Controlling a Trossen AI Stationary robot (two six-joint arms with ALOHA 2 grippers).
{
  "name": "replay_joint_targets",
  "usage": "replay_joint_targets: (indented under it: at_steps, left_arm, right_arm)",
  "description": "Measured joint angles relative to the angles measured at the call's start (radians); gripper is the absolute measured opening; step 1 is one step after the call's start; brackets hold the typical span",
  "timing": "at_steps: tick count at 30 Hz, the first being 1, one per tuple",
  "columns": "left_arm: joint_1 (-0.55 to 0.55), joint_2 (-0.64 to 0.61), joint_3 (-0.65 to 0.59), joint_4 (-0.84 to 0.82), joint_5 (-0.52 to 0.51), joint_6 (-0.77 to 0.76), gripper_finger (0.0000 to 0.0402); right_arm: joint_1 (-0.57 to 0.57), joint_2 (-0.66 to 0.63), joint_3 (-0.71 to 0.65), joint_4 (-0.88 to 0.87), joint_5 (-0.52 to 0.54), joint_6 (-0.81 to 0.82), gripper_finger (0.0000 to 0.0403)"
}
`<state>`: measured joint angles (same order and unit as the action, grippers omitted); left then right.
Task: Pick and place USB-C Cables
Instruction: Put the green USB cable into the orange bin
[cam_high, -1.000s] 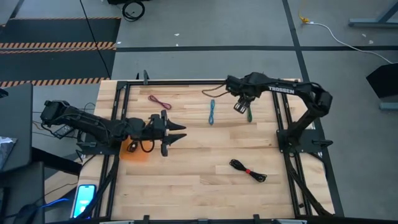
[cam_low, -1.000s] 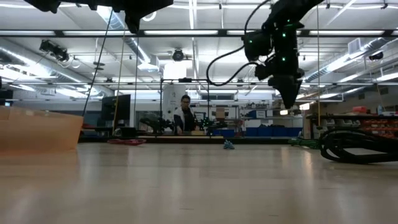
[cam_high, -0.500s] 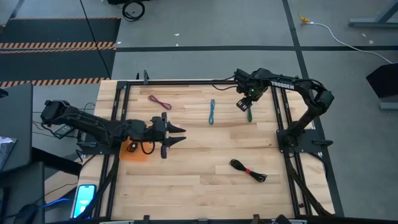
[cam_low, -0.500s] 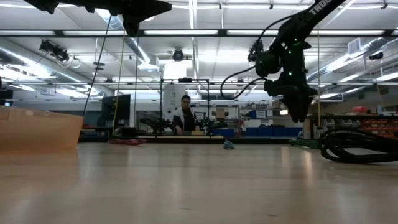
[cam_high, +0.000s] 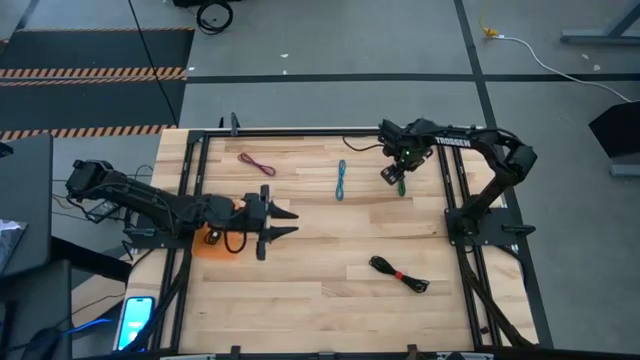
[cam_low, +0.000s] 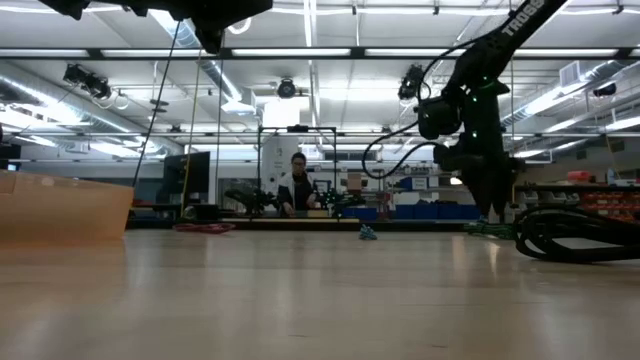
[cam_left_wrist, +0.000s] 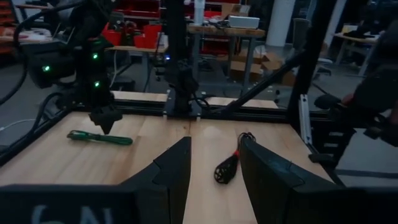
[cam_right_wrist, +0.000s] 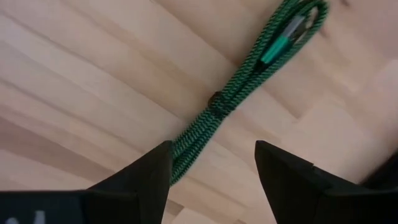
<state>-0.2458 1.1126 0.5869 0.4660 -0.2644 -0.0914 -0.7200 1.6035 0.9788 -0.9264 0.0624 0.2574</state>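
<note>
Your right gripper (cam_high: 398, 175) hangs directly over the thin green braided cable bundle (cam_right_wrist: 249, 81), fingers (cam_right_wrist: 134, 180) spread wide with one on each side of the bundle's lower half, so that a straight drop would straddle it across its narrow width. The bundle lies flat on the pale wooden tabletop (cam_high: 330, 250), just beneath the fingertips and not yet touched.

Your left gripper (cam_high: 272, 220) waits high over the table's opposite side, well apart from the green bundle, its fingers parted and empty. The orange patch (cam_high: 212, 245) sits just behind it.

Counting cables on the table: one green, one teal-blue bundle (cam_high: 341, 179) beside your right gripper, one maroon bundle (cam_high: 257, 163) farther off, and one black coil with a red tie (cam_high: 398, 273) ahead of your left gripper. I see four in all.
</note>
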Motion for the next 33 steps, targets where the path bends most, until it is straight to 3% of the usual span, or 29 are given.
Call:
replay_joint_targets:
  at_steps: [5, 14, 33]
  left_arm:
    - [0.001, 0.000, 0.000, 0.000, 0.000, 0.007, 0.0144]
    - [0.002, 0.000, 0.000, 0.001, 0.000, 0.012, 0.0144]
    - [0.001, 0.000, 0.001, -0.016, 0.000, -0.002, 0.0144]
  right_arm:
    - [0.003, 0.000, -0.035, 0.078, -0.055, 0.006, 0.0235]
    - [0.003, 0.000, -0.036, 0.077, 0.010, -0.004, 0.0234]
    - [0.010, 0.000, -0.142, 0.156, -0.013, 0.005, 0.0233]
